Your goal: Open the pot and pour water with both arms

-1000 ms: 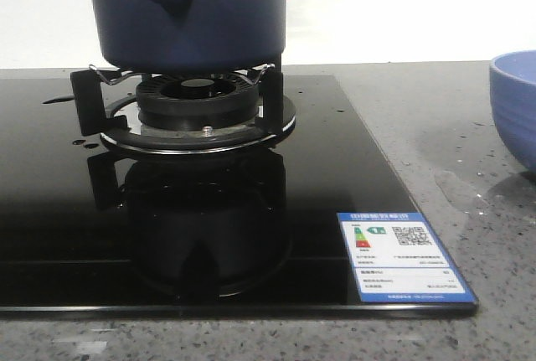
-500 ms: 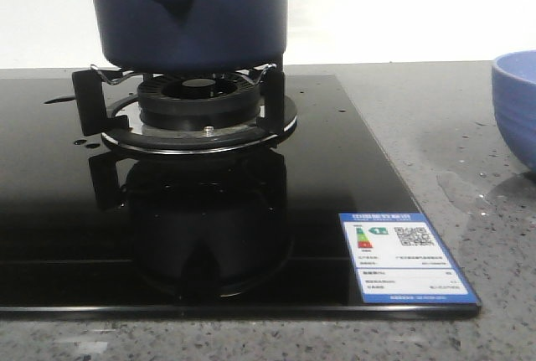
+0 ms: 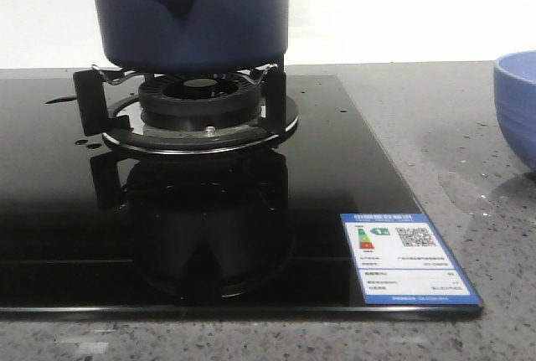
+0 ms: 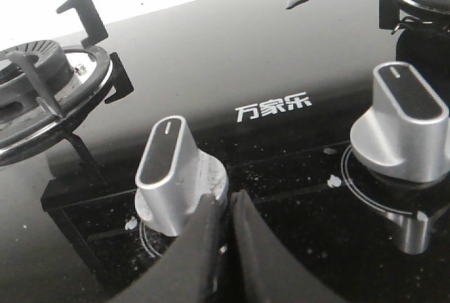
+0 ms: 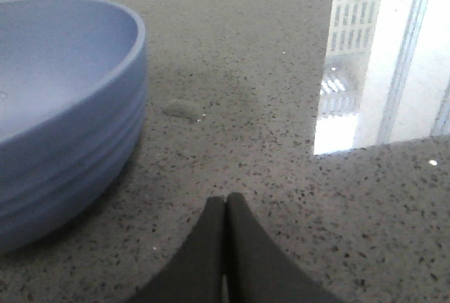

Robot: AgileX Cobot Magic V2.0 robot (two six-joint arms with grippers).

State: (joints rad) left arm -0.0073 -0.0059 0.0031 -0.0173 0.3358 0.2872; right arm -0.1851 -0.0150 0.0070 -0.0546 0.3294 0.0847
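The dark navy-blue pot (image 3: 191, 11) stands on the burner's black supports (image 3: 201, 105) at the top of the front view, its handle stub with the round hole facing the camera. Its top is cut off by the frame, so no lid shows. No gripper shows in the front view. My left gripper (image 4: 223, 204) is shut and empty, low over the black glass hob right beside a silver knob (image 4: 174, 176). My right gripper (image 5: 226, 203) is shut and empty, low over the grey speckled counter, beside the lighter-blue bowl (image 5: 63, 106).
The lighter-blue bowl (image 3: 517, 105) stands at the right edge of the front view. A blue-and-white label (image 3: 406, 258) sits on the hob's front right corner. A second silver knob (image 4: 404, 124) and another burner (image 4: 42, 92) show in the left wrist view. Water drops lie on hob and counter.
The front view has drifted slightly: pot, burner and label sit a few pixels further right than a second ago. Nothing else has visibly changed.
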